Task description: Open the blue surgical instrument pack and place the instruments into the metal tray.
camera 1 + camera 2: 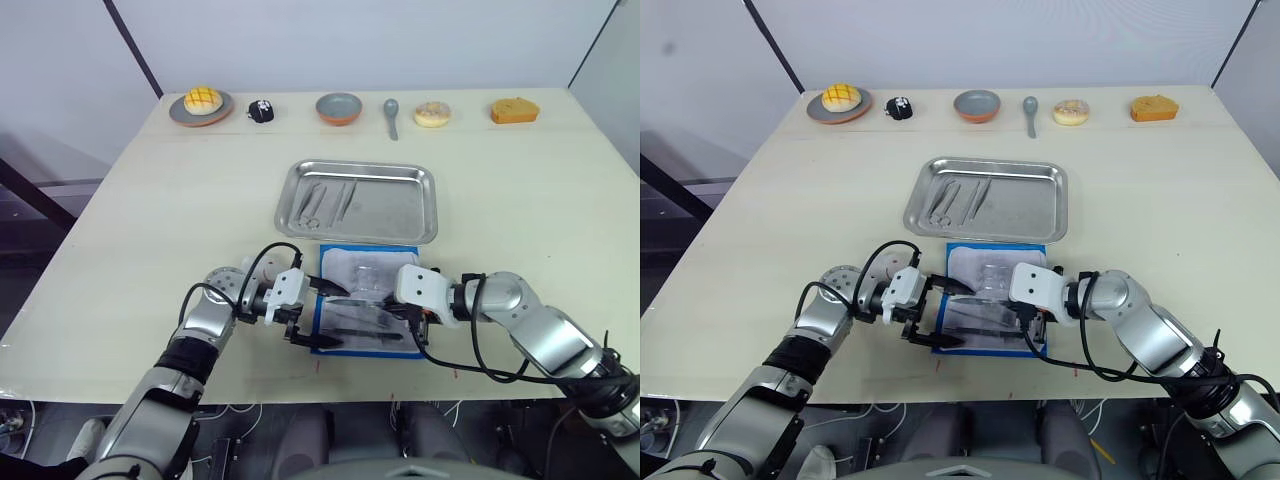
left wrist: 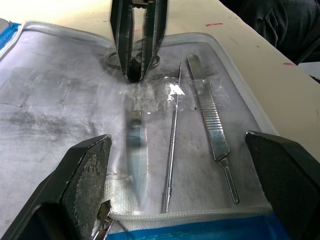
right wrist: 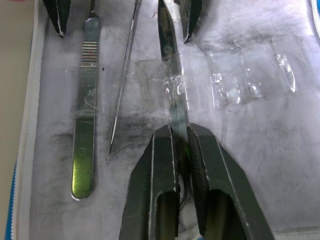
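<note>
The blue surgical instrument pack (image 1: 366,249) lies open in front of the metal tray (image 1: 430,205), its whitish lining (image 2: 55,100) facing up. A few instruments (image 1: 325,203) lie in the tray's left half. On the lining lie scissors (image 3: 167,50), a thin probe (image 3: 122,90) and a flat ribbed handle (image 3: 85,135). My right gripper (image 3: 180,150) is shut on the scissors near their handle end. At the pack's left side my left gripper (image 2: 185,185) stands wide open, with the three tools' tips between its fingers (image 2: 85,185).
Along the table's far edge stand a plate with a yellow bun (image 1: 201,103), a small black object (image 1: 261,110), a grey-and-orange bowl (image 1: 339,108), a grey spoon (image 1: 391,112), a doughnut (image 1: 433,113) and an orange cake piece (image 1: 515,110).
</note>
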Robot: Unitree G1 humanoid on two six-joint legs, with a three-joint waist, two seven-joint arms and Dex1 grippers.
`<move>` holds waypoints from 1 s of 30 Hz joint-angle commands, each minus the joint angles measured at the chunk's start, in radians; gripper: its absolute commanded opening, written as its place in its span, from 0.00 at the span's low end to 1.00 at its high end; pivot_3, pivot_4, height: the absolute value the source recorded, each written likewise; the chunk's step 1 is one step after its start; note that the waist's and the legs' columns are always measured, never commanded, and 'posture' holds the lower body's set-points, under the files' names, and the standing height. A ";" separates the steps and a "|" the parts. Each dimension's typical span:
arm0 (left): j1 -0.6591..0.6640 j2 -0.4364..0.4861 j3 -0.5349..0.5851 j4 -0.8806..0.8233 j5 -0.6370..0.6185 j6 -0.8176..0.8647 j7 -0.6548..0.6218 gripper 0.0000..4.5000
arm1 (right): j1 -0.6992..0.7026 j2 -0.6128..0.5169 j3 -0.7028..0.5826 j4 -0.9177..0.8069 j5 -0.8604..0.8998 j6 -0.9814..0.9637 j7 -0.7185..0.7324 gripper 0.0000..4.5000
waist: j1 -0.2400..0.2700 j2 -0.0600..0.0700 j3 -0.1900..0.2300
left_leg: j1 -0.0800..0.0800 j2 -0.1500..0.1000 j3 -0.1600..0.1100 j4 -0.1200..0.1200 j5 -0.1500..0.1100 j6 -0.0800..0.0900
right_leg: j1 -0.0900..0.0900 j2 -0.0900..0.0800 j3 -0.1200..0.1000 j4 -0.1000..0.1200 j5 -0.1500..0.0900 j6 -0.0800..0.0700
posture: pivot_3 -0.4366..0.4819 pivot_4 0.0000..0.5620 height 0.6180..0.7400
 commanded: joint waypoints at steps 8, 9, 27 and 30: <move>0.042 -0.011 -0.052 0.050 0.097 0.028 0.012 1.00 | -0.045 -0.005 0.015 -0.071 -0.001 0.080 0.058 0.01 | 0.001 0.000 0.000 | 0.000 0.000 0.000 0.000 0.000 0.000 | 0.000 0.000 0.000 0.000 0.000 0.000 | 0.48 0.27 0.94; 0.043 -0.011 -0.052 0.050 0.097 0.029 0.013 1.00 | -0.054 -0.006 0.019 -0.081 -0.001 0.089 0.065 0.01 | 0.002 0.000 0.000 | 0.000 0.000 0.000 0.000 0.000 0.000 | 0.000 0.000 0.000 0.000 0.000 0.000 | 0.48 0.27 0.94; 0.040 -0.022 -0.054 0.053 0.100 0.034 0.015 1.00 | -0.231 -0.106 0.116 -0.186 -0.078 0.214 0.178 0.01 | 0.004 0.000 0.000 | -0.001 -0.001 -0.001 0.000 0.000 0.000 | 0.000 -0.001 -0.001 -0.001 0.000 0.000 | 0.48 0.27 0.94; 0.043 -0.024 -0.055 0.052 0.101 0.035 0.015 1.00 | -0.235 -0.120 0.120 -0.199 -0.087 0.222 0.186 0.01 | 0.005 0.000 0.000 | -0.001 -0.001 -0.001 0.000 0.000 0.000 | 0.000 -0.001 -0.001 -0.001 0.000 0.000 | 0.48 0.27 0.94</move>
